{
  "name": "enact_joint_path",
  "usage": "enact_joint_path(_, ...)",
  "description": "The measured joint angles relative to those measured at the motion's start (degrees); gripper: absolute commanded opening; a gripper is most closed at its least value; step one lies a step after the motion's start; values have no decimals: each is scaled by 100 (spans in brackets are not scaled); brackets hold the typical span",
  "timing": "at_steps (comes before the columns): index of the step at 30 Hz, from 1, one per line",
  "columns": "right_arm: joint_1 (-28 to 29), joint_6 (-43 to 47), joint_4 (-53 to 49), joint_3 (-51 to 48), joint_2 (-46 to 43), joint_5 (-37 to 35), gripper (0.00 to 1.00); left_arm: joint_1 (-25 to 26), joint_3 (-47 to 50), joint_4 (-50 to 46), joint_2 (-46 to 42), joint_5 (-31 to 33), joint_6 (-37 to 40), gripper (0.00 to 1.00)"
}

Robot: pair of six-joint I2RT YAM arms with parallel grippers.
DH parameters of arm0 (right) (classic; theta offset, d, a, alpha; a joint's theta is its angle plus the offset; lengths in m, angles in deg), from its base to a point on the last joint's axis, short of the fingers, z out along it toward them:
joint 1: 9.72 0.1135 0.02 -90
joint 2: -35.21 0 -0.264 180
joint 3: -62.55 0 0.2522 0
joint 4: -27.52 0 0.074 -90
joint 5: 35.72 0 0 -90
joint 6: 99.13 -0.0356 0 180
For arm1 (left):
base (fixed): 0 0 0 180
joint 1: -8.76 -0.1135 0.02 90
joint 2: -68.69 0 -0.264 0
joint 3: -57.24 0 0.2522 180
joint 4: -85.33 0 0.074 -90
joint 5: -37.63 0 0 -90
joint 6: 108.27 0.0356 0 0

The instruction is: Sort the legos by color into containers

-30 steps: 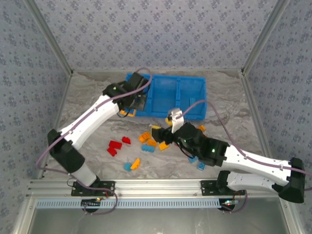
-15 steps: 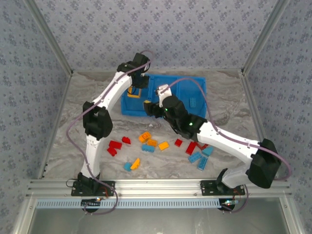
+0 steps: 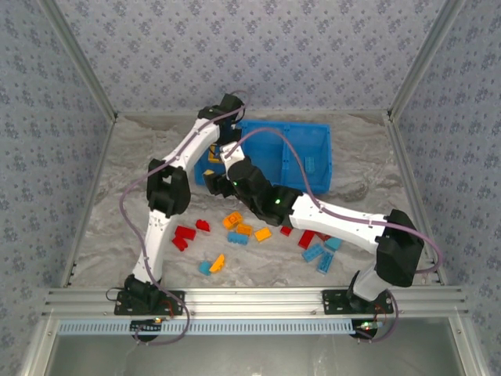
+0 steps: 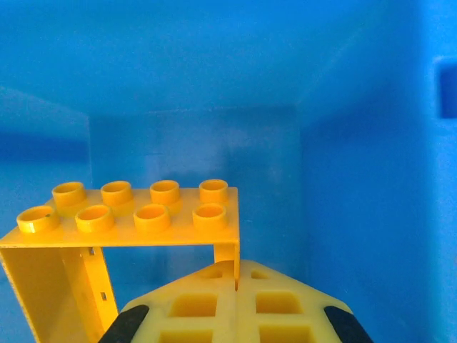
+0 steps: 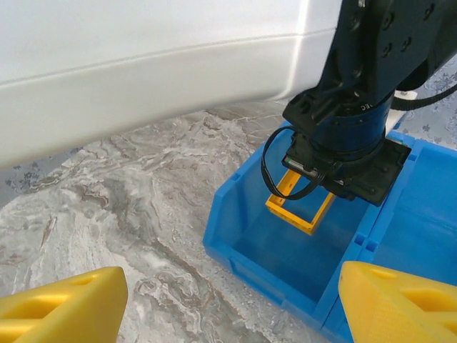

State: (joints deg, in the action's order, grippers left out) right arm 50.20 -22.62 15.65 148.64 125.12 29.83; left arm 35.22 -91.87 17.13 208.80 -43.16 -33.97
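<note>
- Bin (image 3: 297, 125), bright blue, seen from the top camera at the far side of the table (image 3: 133, 180), with three square boxes in a row.
- Left gripper (image 3: 216, 149) reaching down over the left box, a bit of yellow under it.
- Right gripper (image 3: 223, 171) just beside the near wall of that same box, close to the left gripper.
- Loose legos (image 3: 235, 229) on the table in front of the bin: red, orange-yellow and light blue, all mixed up.
- Small light blue piece (image 3: 311, 164) in the right box, too small to tell more.
- From the left wrist camera: yellow fingers (image 4: 193, 307) pressed together, pinching one thin side of a yellow frame brick (image 4: 136, 214). Eight studs along its top bar. Blue walls of the box all round.
- From the right wrist camera: yellow fingers (image 5: 64, 304) far apart at the two bottom corners, nothing between them. Left gripper ahead, with the yellow frame brick (image 5: 289, 214) hanging tilted under it, partly down inside the left box. Marble table off to the left.
</note>
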Motion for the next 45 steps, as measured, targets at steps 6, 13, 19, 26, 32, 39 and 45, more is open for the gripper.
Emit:
enact_joint_path(6, 31, -151, 4, -166, -109, -35, 80, -11, -76, -26, 157, 179, -26, 0)
enact_joint_path(13, 28, -365, -107, -951, -813, -70, 80, -9, -149, -177, 177, 459, -22, 19)
enact_joint_path(19, 7, -643, -437, -1451, -1606, -234, 80, 111, -284, -267, 170, 647, -42, 32)
enact_joint_path(26, -199, -1222, -1298, -1714, -2448, -643, 79, 382, -275, -457, -267, 826, -151, 33)
enact_joint_path(32, -1384, -2924, -3543, -1711, -2931, -874, 65, 931, 1700, 273, -2664, 664, -216, 53)
enact_joint_path(39, -2857, -4054, -4800, -2546, -3195, 15, 57, 2319, 4752, 2098, -5836, -544, -278, 57)
enact_joint_path(45, -3727, -4098, -4612, -3161, -2977, 927, 52, 3467, 6878, 3150, -6559, -981, -831, 56)
